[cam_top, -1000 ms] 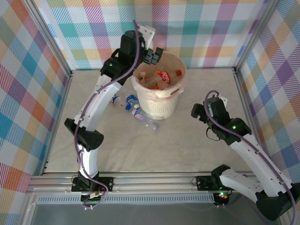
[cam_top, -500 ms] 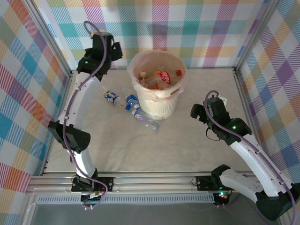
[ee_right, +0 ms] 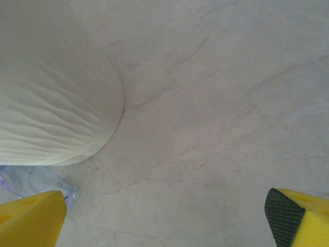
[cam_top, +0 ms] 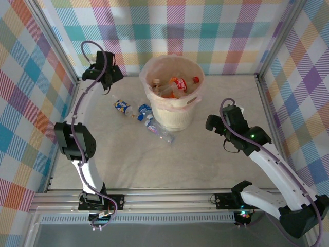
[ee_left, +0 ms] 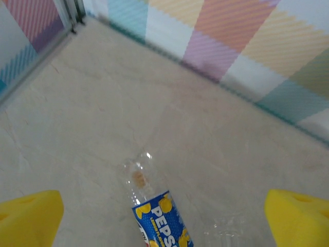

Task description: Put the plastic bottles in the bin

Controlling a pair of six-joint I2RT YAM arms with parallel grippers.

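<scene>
Beige marbled tabletop (cam_top: 154, 164) stretches from the arms' bases to the pastel plaid wall panels (cam_top: 231, 31). Nearest, the right gripper (cam_top: 212, 123) hangs over bare table near the right side of the round cream-white plastic bin (cam_top: 177, 116). Its yellow fingers (ee_right: 31, 218) are spread wide with nothing between them. Its wrist camera looks down past the bin's curved wall (ee_right: 51, 103).

Three plastic bottles lie on the table at the bin's left foot. A crushed clear bottle (cam_top: 160, 131) is closest, just beside the bin's base. Behind it is a small blue-capped bottle (cam_top: 144, 109). Further left lies a clear Pepsi bottle with a blue and yellow label (cam_top: 122, 107).

Inside the bin, which is lined with a thin pinkish bag (cam_top: 153, 69) folded over the rim, several more bottles with red and orange labels (cam_top: 177, 84) are piled.

Farthest, the left gripper (cam_top: 108, 78) hovers near the back-left corner, above and just beyond the Pepsi bottle (ee_left: 157, 218). Its yellow fingers (ee_left: 28, 216) are wide apart and empty.
</scene>
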